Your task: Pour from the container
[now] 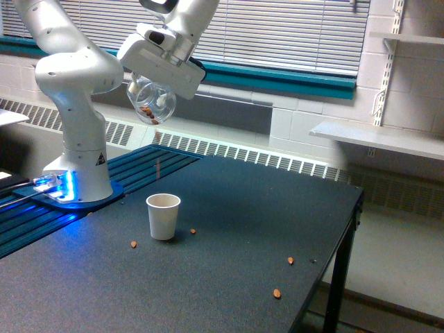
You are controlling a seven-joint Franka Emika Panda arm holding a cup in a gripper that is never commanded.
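My gripper (154, 84) is closed on the jar (153, 101), which hangs below my white hand, tipped over so its mouth points down and toward the exterior view's right. My fingers themselves are mostly hidden behind the hand housing and the glass, so I cannot say how wide they sit, only that the jar is clamped between them. A few brown nuts (147, 110) lie low inside the clear wall, near the mouth.

The jar is high in the air, well apart from the table (229, 277). Almost straight beneath it stands a white paper cup (163, 216), upright and open at the top, with a falling nut between the two.

Around the cup the dark tabletop is bare apart from stray nuts: one (193, 231) just beside the cup on the exterior view's right, one (133, 244) near it on the left, and two more (290, 261) well out toward the table's right edge (one of them (277, 293) close to the front corner). That edge drops straight to the floor.

My base (76, 182) sits on a blue-lit plate at the exterior view's left, behind the cup. Behind me runs a radiator (263, 159) under a window with closed blinds (291, 35)
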